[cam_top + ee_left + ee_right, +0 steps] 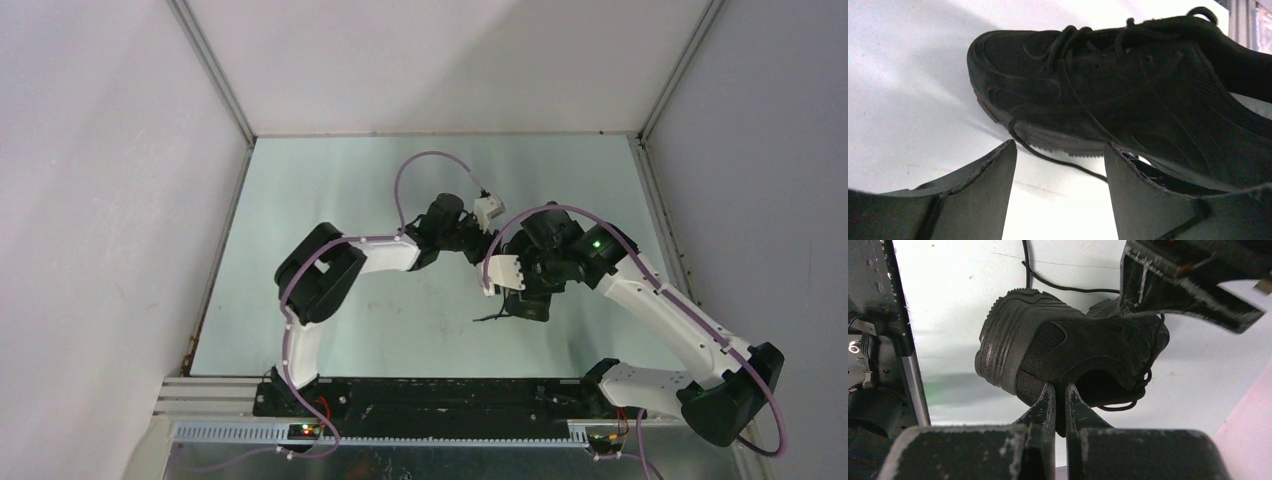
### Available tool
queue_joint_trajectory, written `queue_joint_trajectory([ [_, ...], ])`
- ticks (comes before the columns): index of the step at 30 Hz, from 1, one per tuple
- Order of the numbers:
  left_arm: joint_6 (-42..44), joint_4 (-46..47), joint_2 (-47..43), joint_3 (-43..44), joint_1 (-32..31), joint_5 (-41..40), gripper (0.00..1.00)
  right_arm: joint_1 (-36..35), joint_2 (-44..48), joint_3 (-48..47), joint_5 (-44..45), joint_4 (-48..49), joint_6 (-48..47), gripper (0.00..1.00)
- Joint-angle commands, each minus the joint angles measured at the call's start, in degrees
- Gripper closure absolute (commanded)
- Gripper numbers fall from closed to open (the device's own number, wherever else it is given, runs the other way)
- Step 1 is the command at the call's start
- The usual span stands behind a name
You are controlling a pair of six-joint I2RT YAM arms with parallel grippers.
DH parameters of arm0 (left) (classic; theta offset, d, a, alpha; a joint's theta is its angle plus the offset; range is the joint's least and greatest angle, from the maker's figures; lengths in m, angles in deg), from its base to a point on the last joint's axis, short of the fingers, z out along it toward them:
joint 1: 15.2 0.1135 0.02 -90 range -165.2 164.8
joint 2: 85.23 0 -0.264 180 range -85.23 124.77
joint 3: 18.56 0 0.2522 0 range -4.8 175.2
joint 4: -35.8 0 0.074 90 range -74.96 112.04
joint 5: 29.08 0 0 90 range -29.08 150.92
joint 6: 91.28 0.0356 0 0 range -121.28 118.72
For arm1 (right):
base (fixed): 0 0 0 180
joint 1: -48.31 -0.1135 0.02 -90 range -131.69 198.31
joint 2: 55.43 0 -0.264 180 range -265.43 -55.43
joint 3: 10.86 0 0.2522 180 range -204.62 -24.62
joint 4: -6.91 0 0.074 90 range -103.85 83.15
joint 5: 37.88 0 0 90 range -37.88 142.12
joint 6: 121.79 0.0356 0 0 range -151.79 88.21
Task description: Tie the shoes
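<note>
Jaws of the right claw (pixel 1059 389) stand all but closed, with only a thin slit between them. Their tips press against the padded collar at the heel of the shoe (pixel 1073 347). The collar's fabric is pinched in the slit.

Jaws of the left claw (pixel 1059 150) stand wide apart and grip nothing. A loose lace (pixel 1055 160) runs off the side of the shoe and crosses the gap between them, low over the table (pixel 330 190). One finger of that claw sits just beside the sole, near the middle of the shoe. In the right wrist view, one of its fingers hangs over the laced front.

The shoe, all black, hangs above the pale table, right of centre and about midway between near and far. From above it is mostly hidden under the right wrist. The left arm reaches in from the left and the right arm from the right, and the two claws meet close over the shoe. From above, a strand of lace shows at the shoe's near left.
</note>
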Motion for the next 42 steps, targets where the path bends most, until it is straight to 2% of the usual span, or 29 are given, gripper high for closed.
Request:
queue_joint_trajectory([
  [1, 3.6, 2.5, 4.0, 4.2, -1.4, -2.9, 0.3, 0.0, 1.2, -0.8, 0.3, 2.5, -1.9, 1.0],
  [5, 3.9, 2.1, 6.2, 5.7, -1.8, -3.5, 0.37, -0.1, 1.4, -0.7, 0.3, 2.1, -1.6, 1.0],
  [7, 4.2, 1.8, 7.2, 6.3, -1.9, -3.2, 0.51, 0.0, 1.3, -0.7, 0.2, 2.1, -1.5, 1.0],
  [8, 4.9, 0.4, 7.4, 7.1, -1.8, -3.0, 0.64, 0.0, 1.4, -0.6, 0.2, 2.2, -1.4, 1.0],
  [11, 5.8, -0.5, 6.9, 7.0, -1.8, -3.4, 0.85, -0.1, 1.4, -0.5, 0.0, 2.8, -1.0, 1.0],
  [12, 6.1, -0.4, 6.6, 6.3, -1.8, -3.8, 0.95, -0.1, 1.4, -0.5, 0.0, 3.0, -0.8, 1.0],
  [13, 6.3, -0.7, 5.6, 5.6, -1.8, -4.7, 0.99, -0.2, 1.5, -0.5, 0.1, 3.1, -0.7, 1.0],
  [15, 6.6, -1.0, 3.7, 3.6, -1.4, -6.0, 1.0, -0.3, 1.8, -0.5, 0.2, 3.0, -0.3, 1.0],
  [20, 8.3, 1.2, -4.8, -3.0, -0.6, -7.9, 0.98, -0.4, 3.9, -0.3, 0.6, 1.9, -0.9, 1.0],
  [21, 10.4, 1.2, -5.4, -3.6, -0.7, -8.3, 0.81, -0.4, 4.4, 0.0, 0.9, 1.8, -1.5, 1.0],
  [23, 13.2, 2.2, -6.3, -3.7, -0.9, -9.3, 0.56, -0.5, 5.1, 0.7, 1.2, 1.7, -2.3, 1.0],
  [25, 16.5, 1.5, -5.3, -1.5, -1.4, -9.4, 0.43, -0.8, 5.4, 0.9, 1.3, 1.3, -2.8, 1.0],
  [27, 19.2, -1.0, -3.2, 2.1, -1.9, -10.2, 0.35, -1.0, 5.5, 1.0, 1.2, 1.1, -3.0, 1.0],
  [29, 19.5, -3.8, -0.6, 6.6, -2.0, -7.4, 0.33, -1.3, 5.6, 1.0, 1.4, 0.7, -3.0, 1.0],
  [34, 21.3, -10.1, 4.8, 15.0, -3.2, -2.8, 0.38, -1.4, 5.8, 1.3, 1.4, 0.3, -3.0, 1.0],
  [39, 27.8, -18.8, 7.1, 19.7, -5.0, 0.8, 0.44, -1.2, 6.2, 2.1, 1.6, 0.7, -2.9, 1.0],
  [42, 30.2, -20.5, 7.0, 20.2, -5.4, 1.0, 0.45, -1.0, 6.5, 2.5, 1.5, 0.8, -2.8, 1.0],
])
